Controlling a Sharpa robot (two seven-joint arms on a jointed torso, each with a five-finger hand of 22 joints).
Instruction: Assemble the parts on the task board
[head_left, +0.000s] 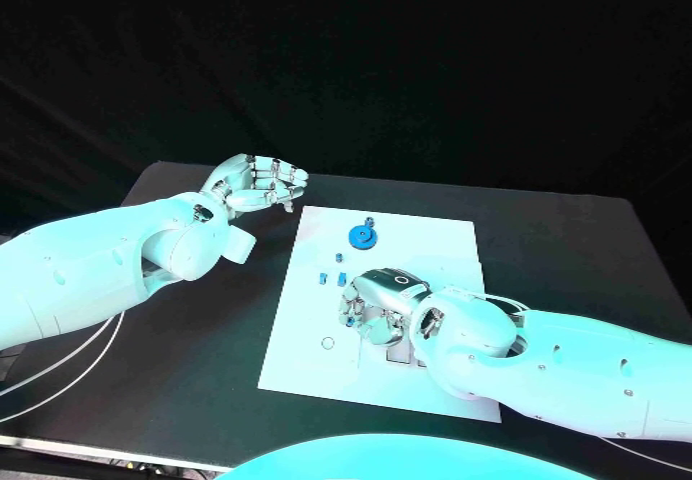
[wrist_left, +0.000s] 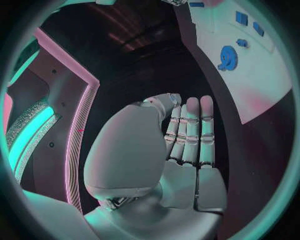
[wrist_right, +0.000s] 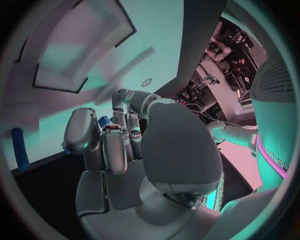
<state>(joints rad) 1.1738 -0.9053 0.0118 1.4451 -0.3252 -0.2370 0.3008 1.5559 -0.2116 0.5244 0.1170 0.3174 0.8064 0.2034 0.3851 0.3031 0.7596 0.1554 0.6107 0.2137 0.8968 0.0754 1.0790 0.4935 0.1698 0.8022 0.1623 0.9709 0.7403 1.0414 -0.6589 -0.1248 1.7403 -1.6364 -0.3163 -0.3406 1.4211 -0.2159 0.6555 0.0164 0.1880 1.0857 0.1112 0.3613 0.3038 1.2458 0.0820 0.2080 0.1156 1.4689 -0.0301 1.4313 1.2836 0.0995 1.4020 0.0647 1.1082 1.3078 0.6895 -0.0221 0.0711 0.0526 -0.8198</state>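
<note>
My right hand (head_left: 378, 305) hovers curled above the white board (head_left: 447, 250), seemingly pinching a small blue part (wrist_right: 104, 121), with the blue gear (head_left: 362, 236) close at its twelve o'clock, while my left hand (head_left: 257, 184) hovers empty off the board's corner.

The right hand (head_left: 378, 305) covers the middle of the task board (head_left: 433, 250); whatever lies under its curled fingers is hidden. The small blue parts (head_left: 333, 277) left of it are too tiny to identify.
</note>
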